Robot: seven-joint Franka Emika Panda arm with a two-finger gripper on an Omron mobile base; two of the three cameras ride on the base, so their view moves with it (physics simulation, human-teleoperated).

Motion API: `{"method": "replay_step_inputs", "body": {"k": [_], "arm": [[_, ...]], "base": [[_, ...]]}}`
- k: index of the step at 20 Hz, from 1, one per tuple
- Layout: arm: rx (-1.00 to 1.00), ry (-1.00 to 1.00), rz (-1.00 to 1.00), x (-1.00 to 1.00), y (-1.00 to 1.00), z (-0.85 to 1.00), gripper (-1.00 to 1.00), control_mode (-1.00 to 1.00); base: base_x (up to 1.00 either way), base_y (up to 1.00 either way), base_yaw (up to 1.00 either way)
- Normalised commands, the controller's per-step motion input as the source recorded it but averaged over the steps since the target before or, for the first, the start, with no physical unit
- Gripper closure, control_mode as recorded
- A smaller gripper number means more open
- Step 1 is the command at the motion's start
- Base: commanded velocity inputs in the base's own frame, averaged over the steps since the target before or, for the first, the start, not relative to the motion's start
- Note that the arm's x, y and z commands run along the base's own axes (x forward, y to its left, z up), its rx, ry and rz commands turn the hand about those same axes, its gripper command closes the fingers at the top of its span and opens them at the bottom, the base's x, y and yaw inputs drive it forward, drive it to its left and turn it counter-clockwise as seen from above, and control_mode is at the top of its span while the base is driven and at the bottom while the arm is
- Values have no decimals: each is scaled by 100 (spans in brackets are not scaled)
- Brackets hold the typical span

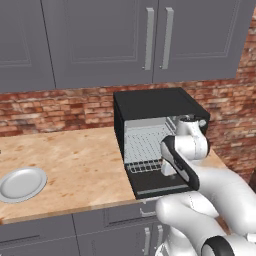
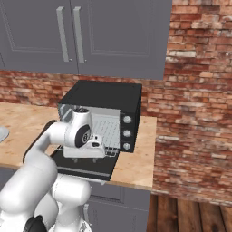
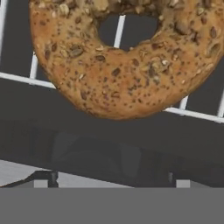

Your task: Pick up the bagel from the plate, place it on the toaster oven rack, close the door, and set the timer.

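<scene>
Bagel [image 3: 122,65] is lying flat on the toaster oven rack [image 3: 26,80], toward 12 o'clock in hand view, so bars are carrying it; gripper [image 3: 111,183] is standing spread, pinching nothing; door [image 1: 160,187] is lying open; plate [image 1: 21,184] is sitting bare at 9 o'clock.

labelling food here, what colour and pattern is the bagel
Golden brown, speckled with darker seeds; the bagel shows best in the hand view.
</scene>
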Motion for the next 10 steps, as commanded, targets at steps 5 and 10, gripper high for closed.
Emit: {"method": "replay_step_inputs", "body": {"k": [5, 10], "arm": [[5, 0, 0, 47, 0, -2, -100, -100], [5, 0, 0, 59, 0, -2, -100, -100]], "base": [[0, 0, 0], [0, 0, 0]]}}
